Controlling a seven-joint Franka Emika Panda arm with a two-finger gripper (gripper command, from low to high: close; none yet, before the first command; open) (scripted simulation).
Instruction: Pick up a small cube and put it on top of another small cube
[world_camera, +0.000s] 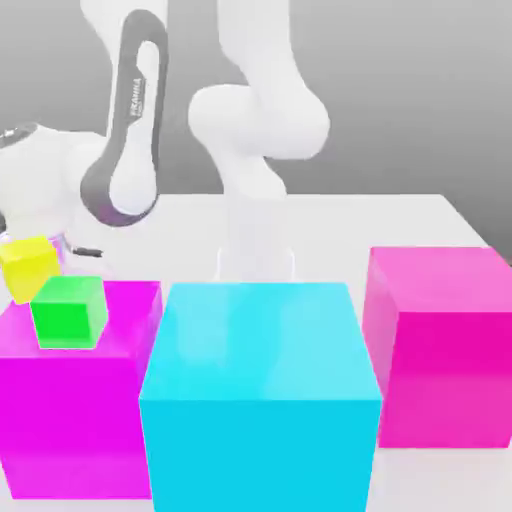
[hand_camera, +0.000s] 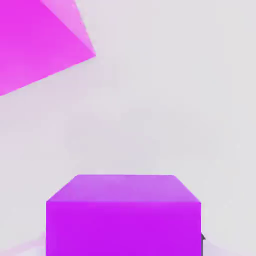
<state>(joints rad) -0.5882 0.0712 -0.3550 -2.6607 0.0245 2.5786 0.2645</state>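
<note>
- The arm reaches toward the exterior view's left, its hand low behind the yellow cube.
- The gripper is closed on the purple cube, with no more opening than the cube's own width.
- The purple cube sits at the gripper, close to the camera in the hand view; in the exterior view just a sliver of it peeks out behind the yellow cube. Whether it touches the table I cannot tell.
- A dark fingertip pokes out on the exterior view's right of that sliver.
- The green cube is seen against the top of the magenta block, near its front edge.
- The yellow cube looks turned and overlaps the block's back corner in the exterior view; what it rests on is unclear.
- The cyan block stands in the middle, between the magenta block and the pink block.
- In the hand view, a magenta corner shows apart from the purple cube.
</note>
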